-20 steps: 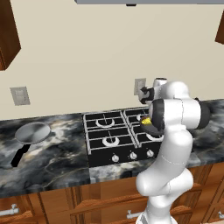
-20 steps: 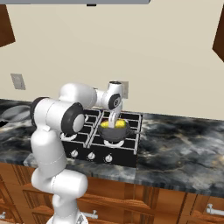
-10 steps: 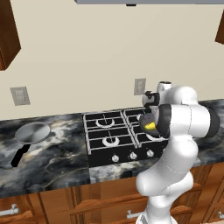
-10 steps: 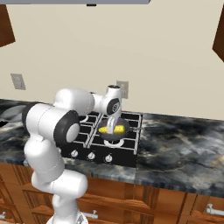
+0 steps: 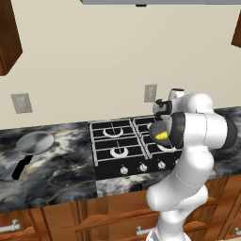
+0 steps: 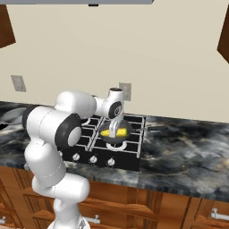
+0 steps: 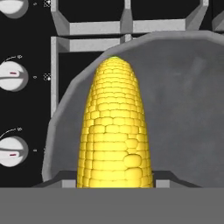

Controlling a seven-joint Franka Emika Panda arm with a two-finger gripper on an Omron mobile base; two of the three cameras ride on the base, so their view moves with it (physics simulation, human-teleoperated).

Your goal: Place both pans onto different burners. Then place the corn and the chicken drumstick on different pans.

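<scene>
Up close, in the hand view, the corn runs lengthwise up the frame over the floor of the darker grey pan; its lower end is cut off by the bottom of the view, and the fingertips cannot be made out beside it. Whether the gripper is clamped on the cob or standing apart from it cannot be told. To the left, 3 silver knobs sit on the black cooktop, the top 1 cropped by the frame edge.

From the right base view, the gripper points down into this pan, which sits on the front right burner, its black handle reaching right over the marble counter. The corn shows as a yellow patch partly hidden behind the fingers.

From the left base view, the arm's elbow covers most of the pan and corn. Well apart, on the counter far left of the cooktop, lies the light silver pan. Farther back, a wall outlet sits behind the stove.
</scene>
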